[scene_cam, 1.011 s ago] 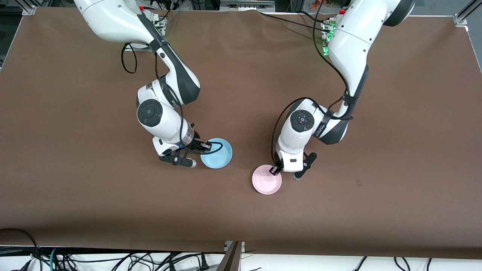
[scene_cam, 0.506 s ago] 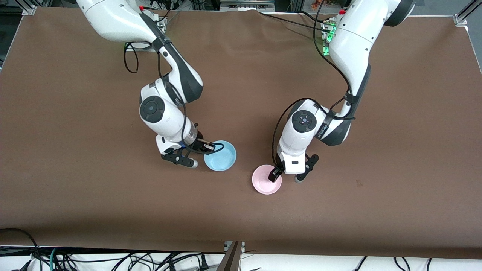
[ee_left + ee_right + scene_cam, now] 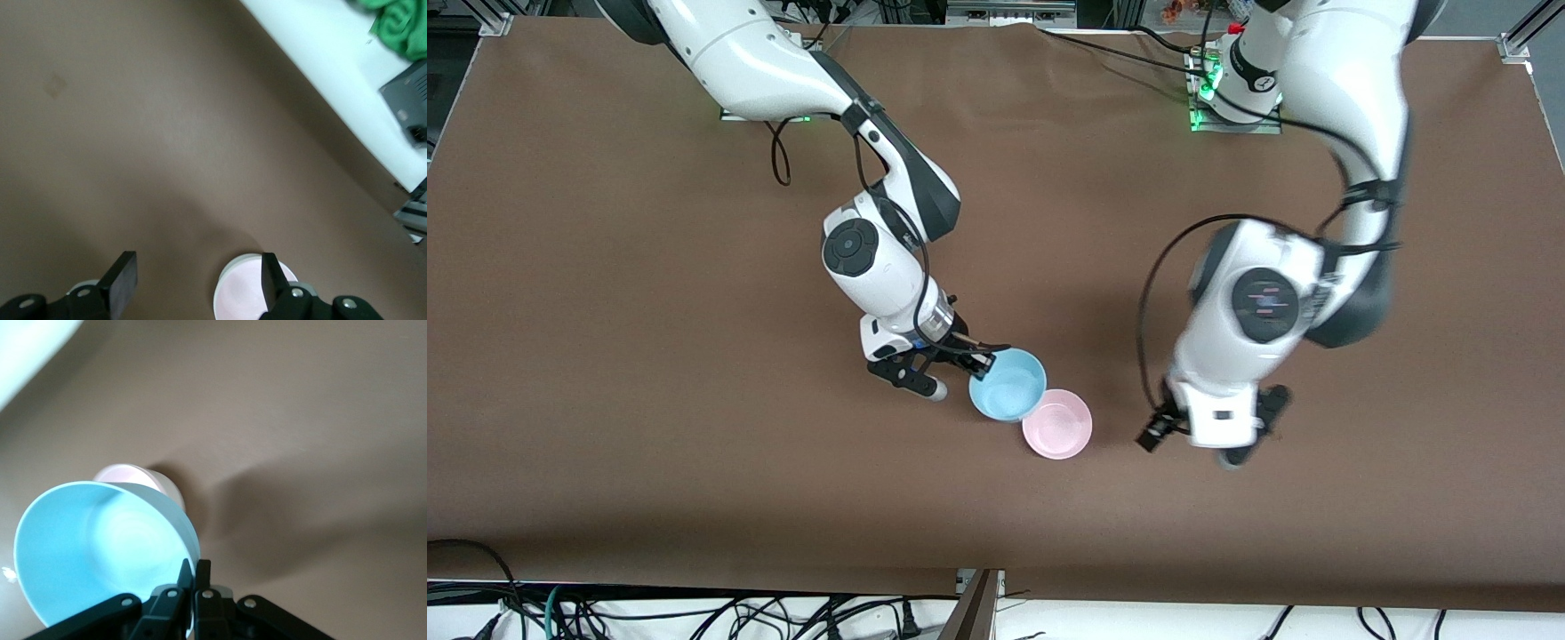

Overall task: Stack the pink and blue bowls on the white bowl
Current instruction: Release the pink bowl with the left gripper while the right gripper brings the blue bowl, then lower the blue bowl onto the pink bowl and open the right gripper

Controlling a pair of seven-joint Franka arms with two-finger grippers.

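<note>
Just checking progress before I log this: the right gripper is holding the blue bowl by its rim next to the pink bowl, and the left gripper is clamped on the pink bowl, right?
Not quite. The left gripper is open and holds nothing, off toward the left arm's end from the pink bowl, as the front view shows. The rest stands: the right gripper grips the blue bowl by its rim beside the pink one.

A brown table point(image 3: 605, 356) carries the pink bowl point(image 3: 1057, 424), which rests flat near its middle, toward six o'clock, with a small dark mark point(image 3: 1276, 433) on the surface at the bowl's three o'clock.
</note>
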